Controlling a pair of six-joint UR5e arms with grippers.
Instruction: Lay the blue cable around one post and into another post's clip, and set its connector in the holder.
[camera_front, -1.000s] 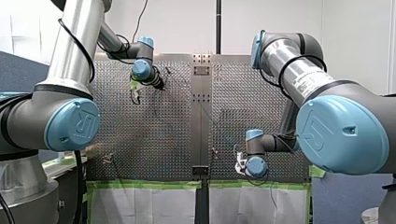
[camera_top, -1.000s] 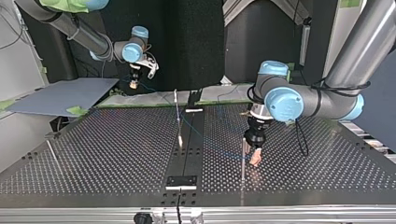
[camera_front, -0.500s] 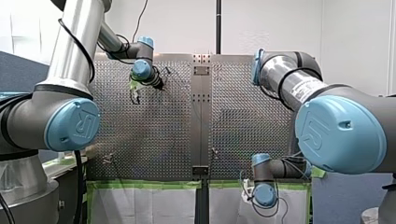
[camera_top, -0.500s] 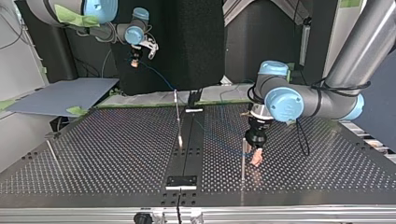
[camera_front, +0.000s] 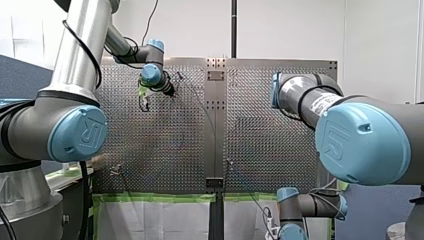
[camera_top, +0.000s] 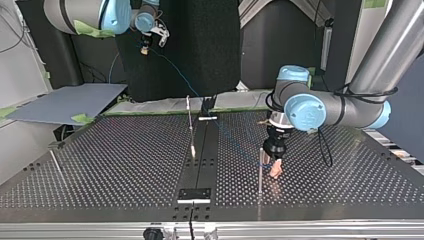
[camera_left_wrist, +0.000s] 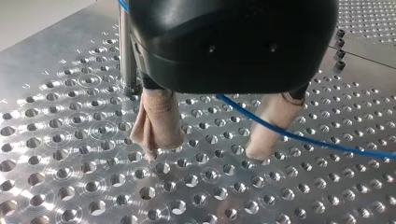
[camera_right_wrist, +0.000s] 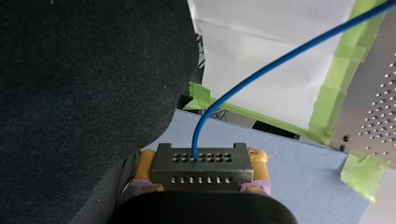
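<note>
Pulls connector (camera_right_wrist: 201, 173), clamped in right hand (camera_right_wrist: 201, 161), farther off counter (camera_top: 100, 165), tautening blue cable (camera_right_wrist: 261, 70) for routing; keeps left hand (camera_left_wrist: 203, 150) open astride it beside post (camera_left_wrist: 125, 56).

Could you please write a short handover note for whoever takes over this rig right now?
Left gripper: open, its beige pads straddling the thin blue cable, beside a slim metal post.
Right gripper: shut on the black rectangular connector, held high beyond the perforated table.
Done: connector is in hand; cable runs from it to the left gripper.
Left: I cannot tell if the cable rounds the post; clipping it and seating the connector remain.
</note>
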